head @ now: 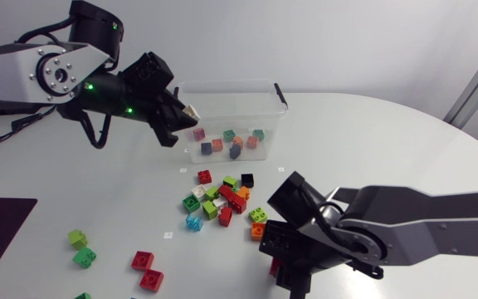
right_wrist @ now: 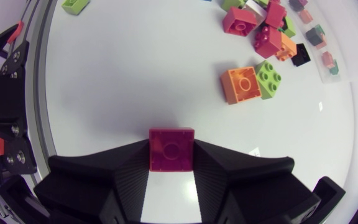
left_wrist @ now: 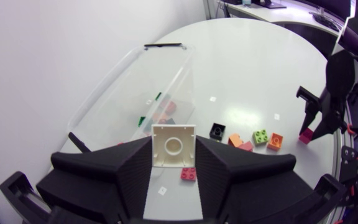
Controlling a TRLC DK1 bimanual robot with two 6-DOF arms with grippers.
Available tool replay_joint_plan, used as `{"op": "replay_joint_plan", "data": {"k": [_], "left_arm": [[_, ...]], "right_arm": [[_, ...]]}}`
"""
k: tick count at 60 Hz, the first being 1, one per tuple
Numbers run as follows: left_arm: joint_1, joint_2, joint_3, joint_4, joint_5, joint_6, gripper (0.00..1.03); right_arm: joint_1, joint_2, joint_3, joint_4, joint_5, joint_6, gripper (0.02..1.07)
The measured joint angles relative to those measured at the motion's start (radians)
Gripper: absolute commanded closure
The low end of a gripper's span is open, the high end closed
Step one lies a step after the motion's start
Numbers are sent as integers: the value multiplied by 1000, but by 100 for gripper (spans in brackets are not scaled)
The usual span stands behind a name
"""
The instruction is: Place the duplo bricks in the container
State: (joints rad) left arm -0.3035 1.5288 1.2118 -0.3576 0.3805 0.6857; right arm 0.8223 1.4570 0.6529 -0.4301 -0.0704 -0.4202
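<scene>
Left gripper [left_wrist: 173,163], clamped on a white duplo brick [left_wrist: 173,145], hangs at the rim of the clear container [head: 270,106] holding several bricks [head: 229,141], while the right gripper [right_wrist: 172,169] pinches a dark red brick [right_wrist: 172,148] and many loose bricks [head: 222,199] remain on the surface [head: 372,141].

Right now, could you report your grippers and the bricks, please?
Left gripper shut on cream brick, at container rim. Right gripper shut on dark red brick, low at table. Loose brick pile between it and container.

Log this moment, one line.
left gripper: shut on white brick, by container | right gripper: shut on red brick | loose bricks: many
</scene>
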Motion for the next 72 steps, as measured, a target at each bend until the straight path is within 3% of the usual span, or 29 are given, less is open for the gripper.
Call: {"op": "replay_joint_plan", "data": {"k": [7,23,29,39,44,58,72], "left_arm": [[0,74,66,93,-39,-95,90],[0,243,195,183,-119,-243,85],[2,283,223,213,-138,-298,72],[6,317,250,260,-187,-373,23],[7,317,250,268,-226,-399,8],[17,227,158,286,-237,-406,5],[87,40,9,284,-241,-396,5]], "right_arm": [[-47,-35,23,-14,-24,-1,76],[-120,-72,114,-16,-43,-3,76],[-142,-76,150,-18,-58,-3,76],[-192,-76,217,-14,-64,-3,76],[-224,-76,263,-10,-68,-2,76],[-286,-43,389,16,-84,20,76],[-341,39,510,80,-84,69,76]]}}
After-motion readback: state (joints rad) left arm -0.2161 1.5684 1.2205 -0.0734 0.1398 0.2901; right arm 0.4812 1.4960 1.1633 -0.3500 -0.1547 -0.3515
